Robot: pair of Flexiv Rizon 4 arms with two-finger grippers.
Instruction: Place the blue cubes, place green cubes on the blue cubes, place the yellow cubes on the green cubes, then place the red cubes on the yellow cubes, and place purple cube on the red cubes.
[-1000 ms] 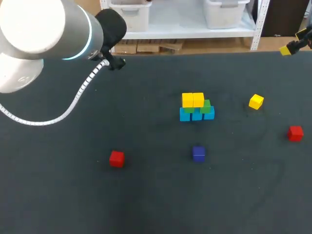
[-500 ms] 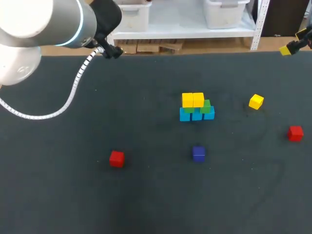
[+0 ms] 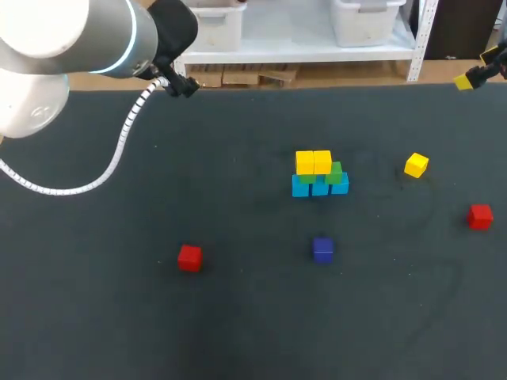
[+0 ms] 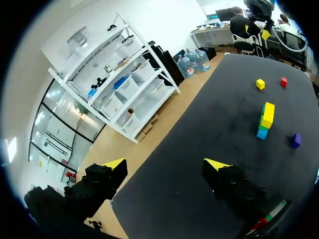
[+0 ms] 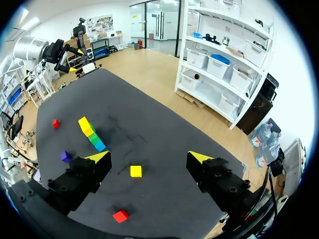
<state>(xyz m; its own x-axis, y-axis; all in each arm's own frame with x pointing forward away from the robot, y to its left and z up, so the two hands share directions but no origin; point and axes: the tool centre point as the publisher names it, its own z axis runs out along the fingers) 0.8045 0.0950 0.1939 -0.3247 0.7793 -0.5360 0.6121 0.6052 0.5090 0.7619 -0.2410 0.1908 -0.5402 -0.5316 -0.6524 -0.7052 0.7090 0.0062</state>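
At frame centre, the stack of blue, green and yellow cubes (image 3: 319, 174) lacks one yellow; the loose yellow cube (image 3: 416, 165) at upper right likely needs fetching next, left gripper (image 4: 164, 167) and right gripper (image 5: 149, 158) both spread wide and empty.

A dark matte surface (image 3: 95, 317) is seen throughout; faint curved scuffs (image 3: 432, 210) are marked on it.

Three small light-blue cubes (image 3: 319, 187) are lined up in a touching row, green cubes (image 3: 335, 171) are stacked on them, and two yellow cubes (image 3: 314, 161) are seated on top. A loose yellow cube (image 3: 416, 165), a right-hand red cube (image 3: 479, 216), a left-hand red cube (image 3: 189, 257) and a purple cube (image 3: 322, 248) are scattered well apart.
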